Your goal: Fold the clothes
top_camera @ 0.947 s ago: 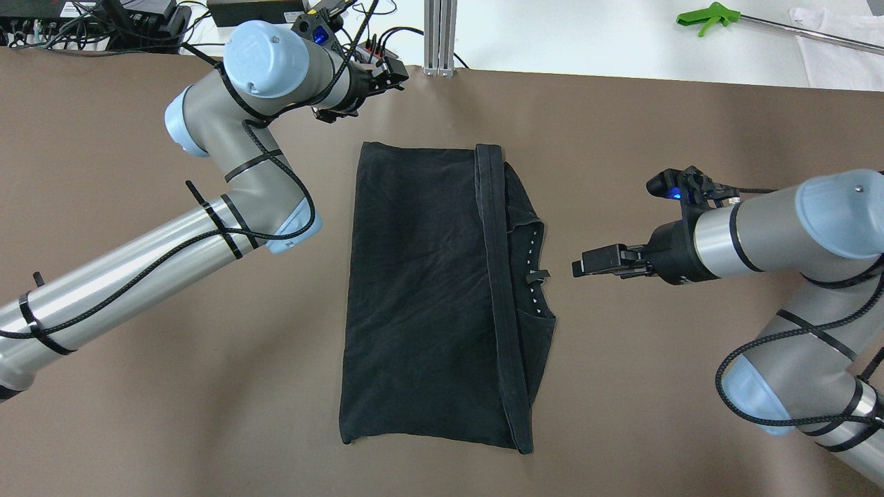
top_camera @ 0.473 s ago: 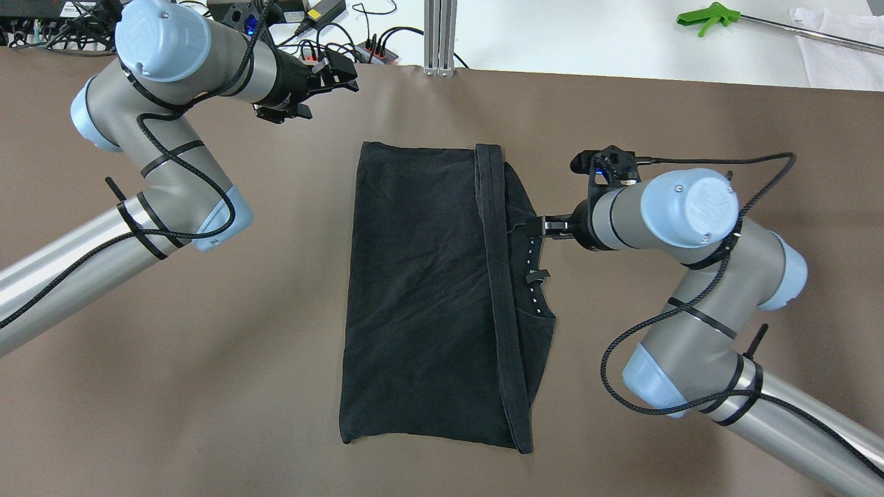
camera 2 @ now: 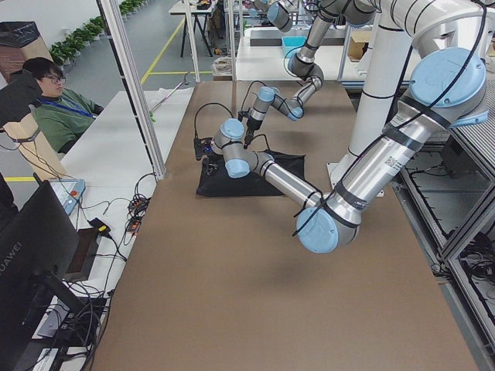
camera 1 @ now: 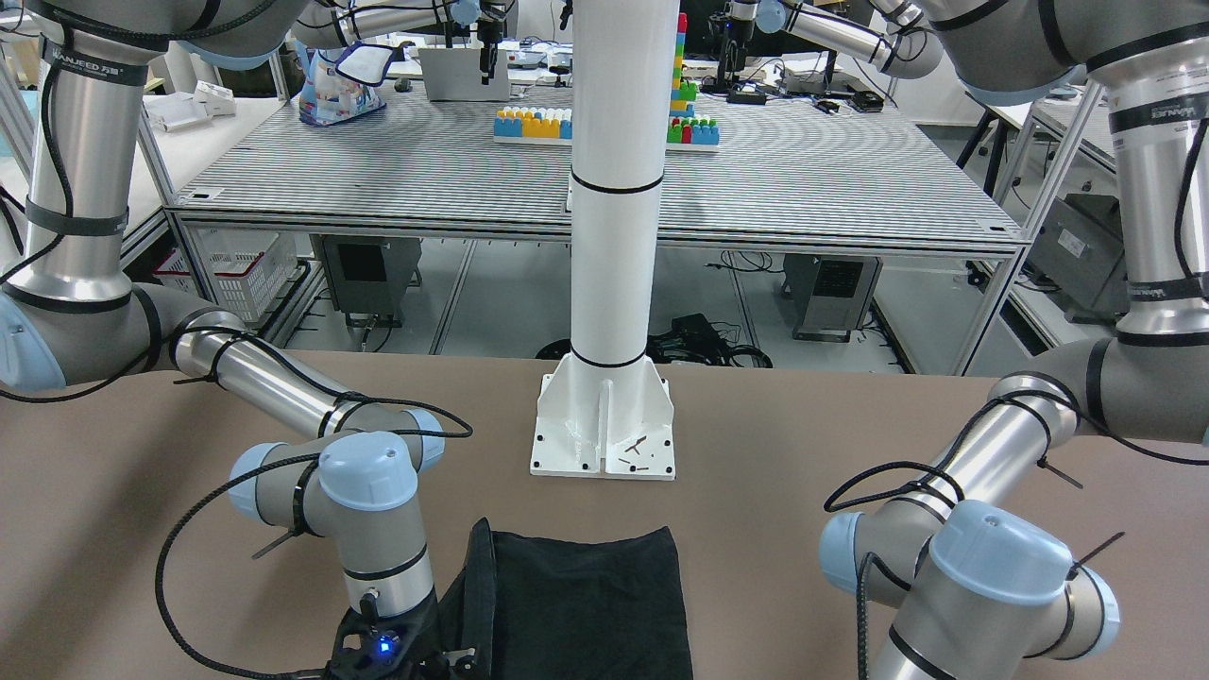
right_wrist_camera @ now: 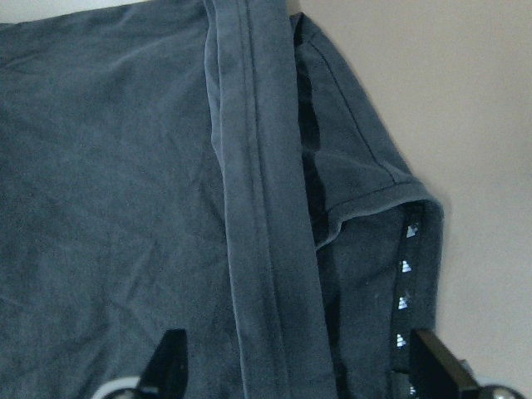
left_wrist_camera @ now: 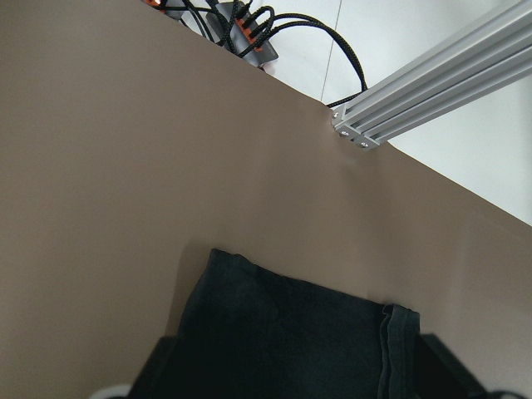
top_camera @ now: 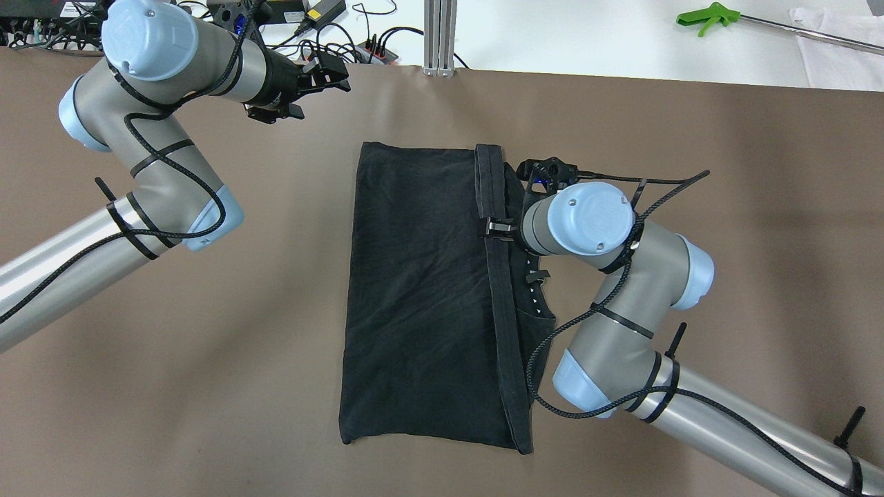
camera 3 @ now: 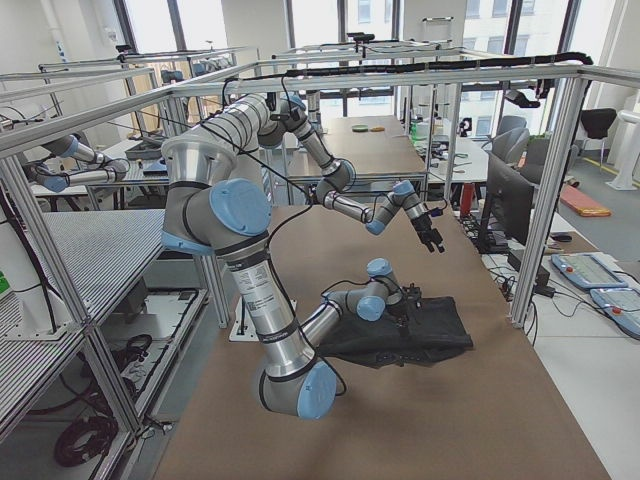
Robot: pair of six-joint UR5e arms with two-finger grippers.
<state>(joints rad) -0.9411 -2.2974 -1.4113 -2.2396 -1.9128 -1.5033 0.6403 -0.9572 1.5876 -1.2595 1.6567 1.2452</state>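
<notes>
clothes (top_camera: 421, 297): flat on counter (top_camera: 207, 379), judged soft, limp, light | grip: doubled hem band (top_camera: 503, 331) | right tool (top_camera: 498, 226): spread over band, probably not touching | left tool (top_camera: 330, 71): spread, well apart

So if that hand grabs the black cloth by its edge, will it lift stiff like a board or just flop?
Probably flop: the black garment lies limp with soft wrinkles and a folded-over hem band. It likely weighs little, lying thin on the table. Pinched at one spot by the right hand, the rest would probably sag and drag.
</notes>
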